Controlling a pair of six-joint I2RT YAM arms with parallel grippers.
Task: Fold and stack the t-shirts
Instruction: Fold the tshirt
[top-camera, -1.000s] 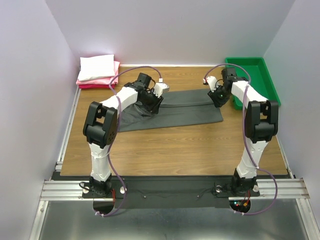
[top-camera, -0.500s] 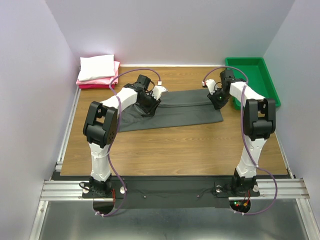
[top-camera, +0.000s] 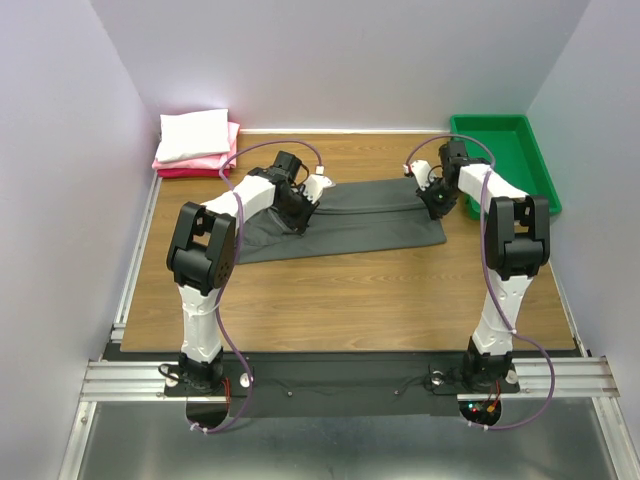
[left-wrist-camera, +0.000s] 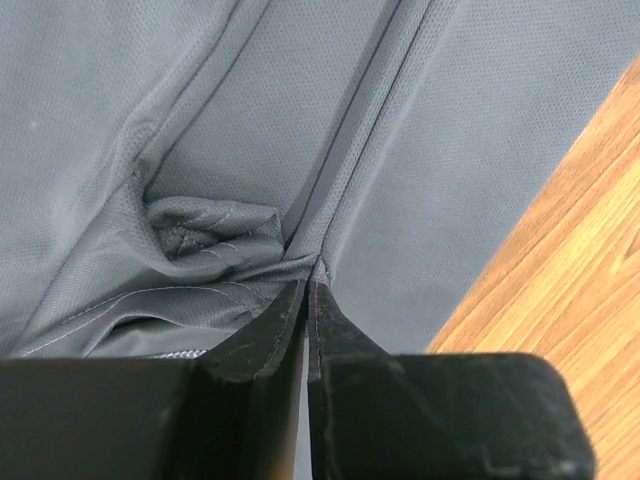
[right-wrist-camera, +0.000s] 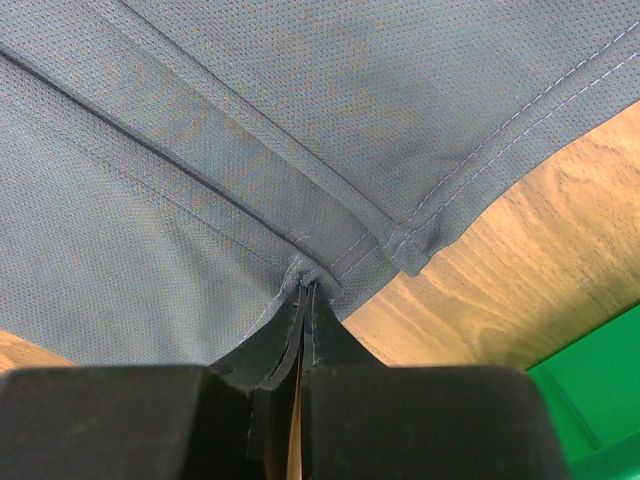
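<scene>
A dark charcoal grey t-shirt (top-camera: 365, 228) lies folded lengthwise across the far half of the table. My left gripper (top-camera: 299, 208) is down on its left part; in the left wrist view the left gripper (left-wrist-camera: 310, 288) is shut, pinching a ridge of the grey cloth (left-wrist-camera: 250, 100) beside a bunched lump. My right gripper (top-camera: 437, 203) is at the shirt's right end; in the right wrist view the right gripper (right-wrist-camera: 306, 290) is shut on the hemmed edge of the cloth (right-wrist-camera: 200, 150). Folded t-shirts, a white one (top-camera: 195, 134) on pink (top-camera: 222, 154) and red ones (top-camera: 180, 173), are stacked at the far left corner.
A green plastic tray (top-camera: 520, 165) stands at the far right, just beyond my right arm. Bare wooden table (top-camera: 340, 300) stretches between the shirt and the arm bases. Purple walls close in the left, right and far sides.
Both grippers have closed onto the grey shirt. Each has moved down slightly toward the table, and the cloth under the left one has bunched a little.
</scene>
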